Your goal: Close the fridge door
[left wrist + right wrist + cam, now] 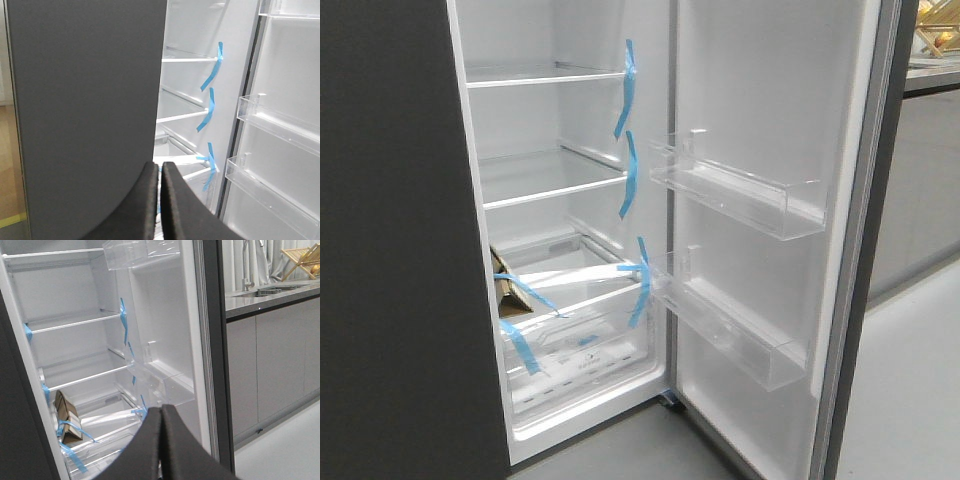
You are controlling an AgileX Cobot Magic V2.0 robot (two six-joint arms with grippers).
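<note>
The fridge door [760, 100] stands open at the right, its white inner face turned to me. It bears an upper clear bin [740, 195] and a lower clear bin [730, 320]. Its dark grey outer edge [865, 300] runs down the right side. The door also shows in the left wrist view [285, 90] and the right wrist view [165, 315]. My left gripper [160, 167] is shut and empty, in front of the fridge opening, touching nothing. My right gripper [161, 410] is shut and empty, short of the door's lower bin. Neither gripper shows in the front view.
A dark grey closed panel [390, 250] fills the left. Inside the fridge are glass shelves [550, 190] with blue tape strips [628, 175], a cardboard box [505, 285] and a taped drawer [580, 340]. Pale grey glossy cabinets [270, 365] with a counter stand to the door's right.
</note>
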